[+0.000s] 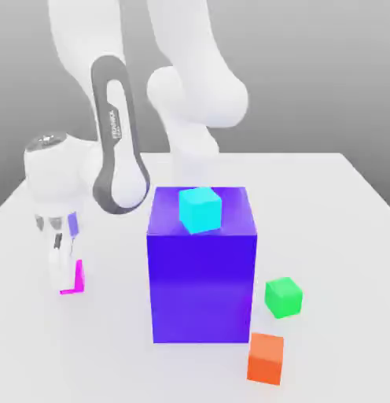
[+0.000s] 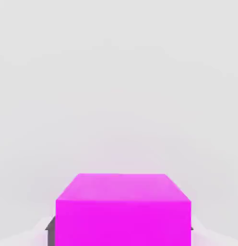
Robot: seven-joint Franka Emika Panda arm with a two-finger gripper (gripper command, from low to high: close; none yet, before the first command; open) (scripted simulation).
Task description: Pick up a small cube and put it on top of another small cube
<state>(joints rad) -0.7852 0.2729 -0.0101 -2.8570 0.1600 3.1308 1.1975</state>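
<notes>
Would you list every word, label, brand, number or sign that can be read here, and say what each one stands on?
"FRANKA", on the dark band of the arm.
Smaller lettering beside it, on the same band: too small to read.

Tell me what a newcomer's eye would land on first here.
The big blue-purple block in the middle of the exterior view, with a bright cyan cube on top. Next, probably, the magenta cube between the hand's fingers, toward the exterior view's left.
</notes>
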